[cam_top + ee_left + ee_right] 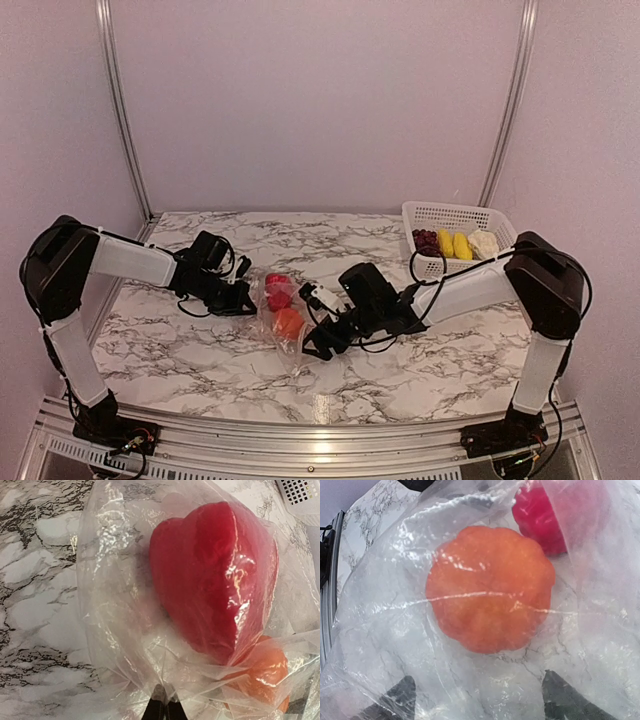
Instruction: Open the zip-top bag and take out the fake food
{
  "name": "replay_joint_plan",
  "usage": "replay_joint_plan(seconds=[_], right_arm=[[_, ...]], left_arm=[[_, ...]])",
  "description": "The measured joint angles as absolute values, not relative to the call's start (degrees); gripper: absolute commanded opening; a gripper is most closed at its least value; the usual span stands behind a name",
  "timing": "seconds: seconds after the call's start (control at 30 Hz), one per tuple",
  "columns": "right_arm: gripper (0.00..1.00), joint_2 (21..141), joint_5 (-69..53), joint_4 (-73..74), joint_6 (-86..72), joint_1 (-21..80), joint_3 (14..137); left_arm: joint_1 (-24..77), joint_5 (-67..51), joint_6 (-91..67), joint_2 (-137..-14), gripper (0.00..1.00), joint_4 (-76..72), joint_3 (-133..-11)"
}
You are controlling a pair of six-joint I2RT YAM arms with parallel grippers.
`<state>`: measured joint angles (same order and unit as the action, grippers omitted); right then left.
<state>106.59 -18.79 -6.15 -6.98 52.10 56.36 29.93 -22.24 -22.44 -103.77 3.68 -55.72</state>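
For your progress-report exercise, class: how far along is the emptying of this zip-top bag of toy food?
Done: grapes, yellow pieces and a pale piece lie in the basket. In hand: left fingers pinch the bag, right fingers spread wide at the orange piece. Left: red piece and orange piece, both bagged.

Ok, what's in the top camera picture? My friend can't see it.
A clear zip-top bag lies on a table with a red piece and an orange ball inside. The left gripper pinches it; the right gripper is open beside it. A white basket holds more toys.
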Motion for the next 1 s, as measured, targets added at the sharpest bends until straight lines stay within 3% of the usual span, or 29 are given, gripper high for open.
replay_joint_plan(seconds=[0.6,1.0], right_arm=[[0.77,113.9,-16.5,-7.8,-16.4,51.4,68.5],[0.86,118.7,-14.5,-6.8,-18.7,51.4,72.3]], left_arm=[[30.7,-22.5,-21.4,-103.8,0.00,3.7,-55.7],[30.8,-22.5,-21.4,-103.8,0.00,3.7,-55.7]])
